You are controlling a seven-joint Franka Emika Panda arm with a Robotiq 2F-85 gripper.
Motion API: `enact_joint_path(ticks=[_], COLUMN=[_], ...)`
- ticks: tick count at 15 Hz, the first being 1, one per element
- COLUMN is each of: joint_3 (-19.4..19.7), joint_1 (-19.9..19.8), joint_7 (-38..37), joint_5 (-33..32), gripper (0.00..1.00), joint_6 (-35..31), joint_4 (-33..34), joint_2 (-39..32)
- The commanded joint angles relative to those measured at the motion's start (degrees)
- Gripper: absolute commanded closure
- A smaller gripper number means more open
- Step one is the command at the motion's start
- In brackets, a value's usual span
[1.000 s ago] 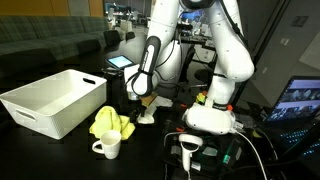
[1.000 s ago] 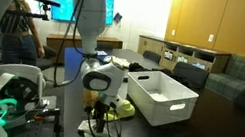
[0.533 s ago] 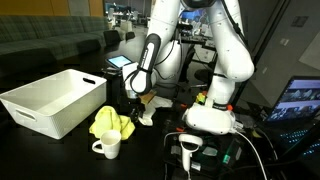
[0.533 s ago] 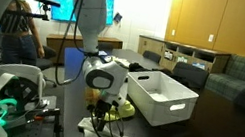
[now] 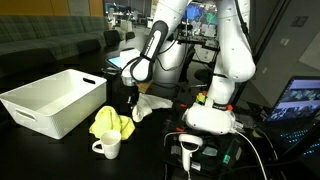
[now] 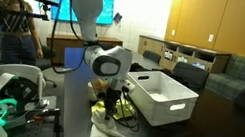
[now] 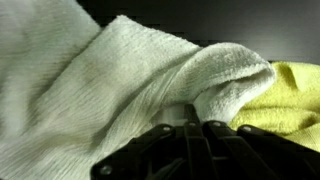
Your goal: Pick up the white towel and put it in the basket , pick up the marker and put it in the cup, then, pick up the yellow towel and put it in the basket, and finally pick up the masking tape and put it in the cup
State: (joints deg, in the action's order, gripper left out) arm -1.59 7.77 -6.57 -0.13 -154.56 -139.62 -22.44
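Wrist view — gripper clenched on the white towel — yellow towel just beside.

No legible text, label or number except "EMIKA" on the robot arm (screens perhaps just too blurry)

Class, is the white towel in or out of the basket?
Out: the shut gripper pinches the white towel, away from the basket.

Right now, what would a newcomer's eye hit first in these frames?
The white towel fills the wrist view, a fold pinched in the shut pincer, with the yellow towel right beside it. In an exterior view, the big white basket dominates one side, and the small cup sits close to the yellow towel.
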Motion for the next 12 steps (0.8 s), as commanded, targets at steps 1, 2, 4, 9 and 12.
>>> enact_joint_path(ticks=[1, 2, 4, 9, 12], joint_3=[4.7, 5.3, 5.3, 2.1, -0.8], joint_1=[3.9, 4.3, 3.8, 0.9, -1.1], joint_7=[-6.8, -9.1, -12.6, -18.6, -19.0], joint_5=[-8.2, -10.7, -14.9, -21.1, -20.5], gripper=[0.98, 0.98, 0.98, 0.98, 0.99], joint_6=[4.9, 6.4, 8.9, 16.6, 24.0], joint_4=[-1.9, -1.6, -1.9, -1.6, 1.5], joint_2=[10.1, 11.9, 16.4, 29.0, 35.3])
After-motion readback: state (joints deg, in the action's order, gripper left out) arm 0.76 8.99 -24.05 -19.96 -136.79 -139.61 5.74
